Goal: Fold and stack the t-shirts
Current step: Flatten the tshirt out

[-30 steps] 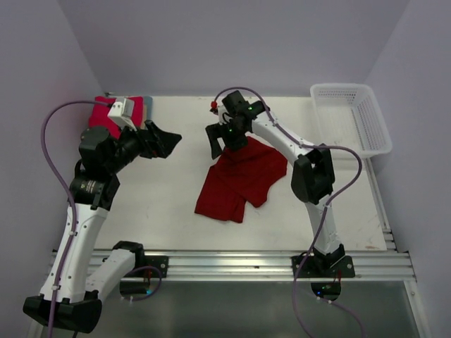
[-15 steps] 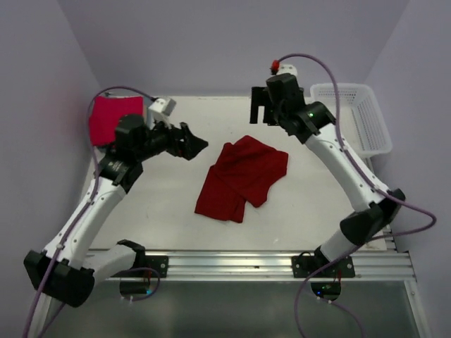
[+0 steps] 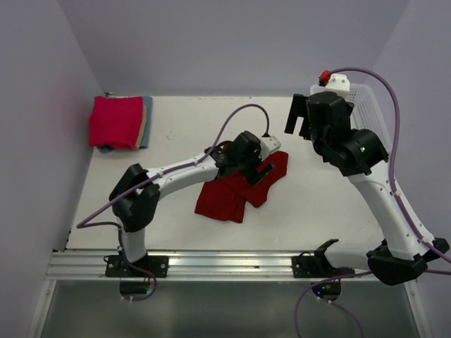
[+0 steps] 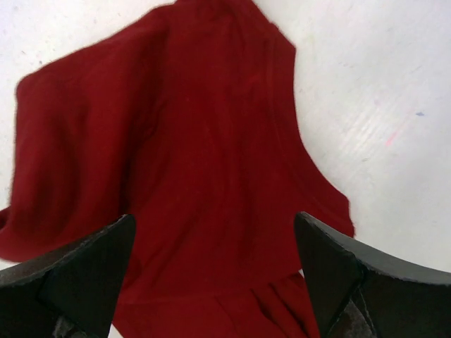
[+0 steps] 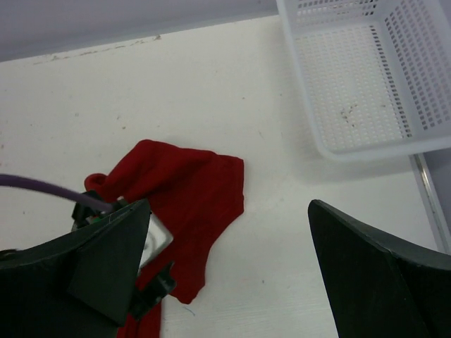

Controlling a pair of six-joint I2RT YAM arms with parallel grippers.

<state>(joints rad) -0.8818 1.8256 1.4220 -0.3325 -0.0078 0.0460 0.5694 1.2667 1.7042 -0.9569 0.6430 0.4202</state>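
While I watch from the overhead camera, the dark crimson, soft cloth short-sleeved t-shirt lies rumpled and partly folded on the white table top. The left gripper is low over that tee's far right part with its jaws spread wide; I cannot tell whether it touches the cloth. The right gripper hangs raised beyond the tee's far right corner, jaws just as wide and empty. Well off to the tee's far left, a folded pinkish-red tee tops a blue-grey one. To the tee's far right, a white plastic mesh basket shows partly behind the right arm.

Left wrist camera: the crimson tee fills the frame between two dark fingers set far apart, nothing clamped.

Right wrist camera: the crimson tee lies left of the basket and apart from it, the left arm's wrist and purple cable over the tee's near left part. My right fingers stand wide, holding nothing.
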